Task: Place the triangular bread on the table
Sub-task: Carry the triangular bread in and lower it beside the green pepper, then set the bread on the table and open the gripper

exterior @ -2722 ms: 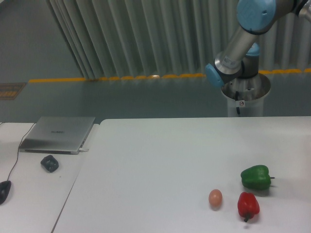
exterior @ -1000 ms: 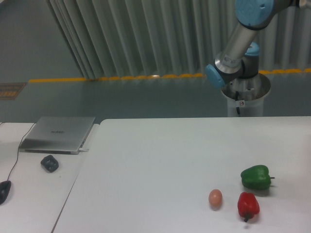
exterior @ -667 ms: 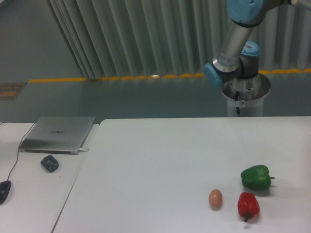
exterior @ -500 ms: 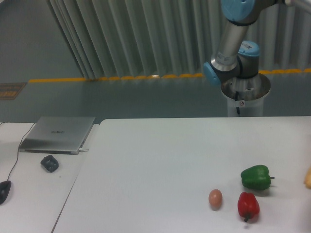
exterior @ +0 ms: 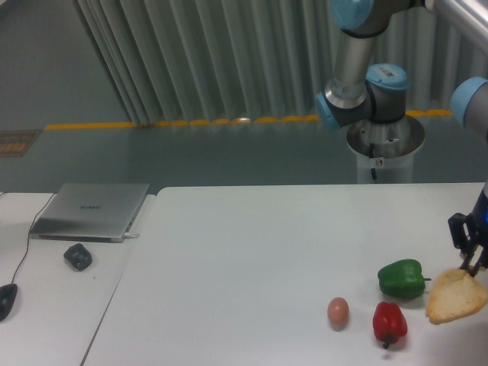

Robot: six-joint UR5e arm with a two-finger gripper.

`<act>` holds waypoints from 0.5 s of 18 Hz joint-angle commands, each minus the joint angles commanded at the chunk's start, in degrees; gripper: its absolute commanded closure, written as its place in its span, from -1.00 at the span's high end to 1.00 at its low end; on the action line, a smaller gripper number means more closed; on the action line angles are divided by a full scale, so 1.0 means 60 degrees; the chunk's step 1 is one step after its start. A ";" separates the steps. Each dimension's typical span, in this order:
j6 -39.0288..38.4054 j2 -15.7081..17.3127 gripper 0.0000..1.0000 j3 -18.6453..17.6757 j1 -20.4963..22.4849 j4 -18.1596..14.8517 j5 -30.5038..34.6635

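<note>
At the far left, a narrower desk (exterior: 46, 305) is occupied by a silver laptop (exterior: 91, 210), closed and lying flat; a small mark sits on its lid, but it is too small to be read. A dark crumpled object (exterior: 77, 256) lies just in front of the laptop, and a dark mouse-like shape (exterior: 6, 299) with a cable is cut by the frame edge. These items are kept apart from the working area, on their own surface.

The wide white worktop (exterior: 252, 259) is left bare over most of its span. Toward its right end, an egg (exterior: 338, 310), a red pepper (exterior: 390, 322) and a green pepper (exterior: 402, 278) are grouped close together, resting on the surface.

At the right edge, the triangular bread (exterior: 455, 296) is held by its upper corner in the claw (exterior: 471, 263), whose fingers are closed narrowly on it. The bread hangs tilted, just beside the green pepper; its lower edge is clear of the worktop. It is judged to be in the course of being carried in for placement, with release not yet done.

A small tag on the arm's pedestal (exterior: 385, 152) behind the worktop is visible but illegible.
</note>
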 joint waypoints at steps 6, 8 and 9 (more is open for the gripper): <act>0.0015 -0.0147 -0.46 -0.0161 -0.0060 0.0454 0.0268; 0.0044 -0.0176 -0.32 -0.0205 -0.0075 0.0469 0.0268; 0.0044 -0.0205 -0.15 -0.0205 -0.0075 0.0483 0.0268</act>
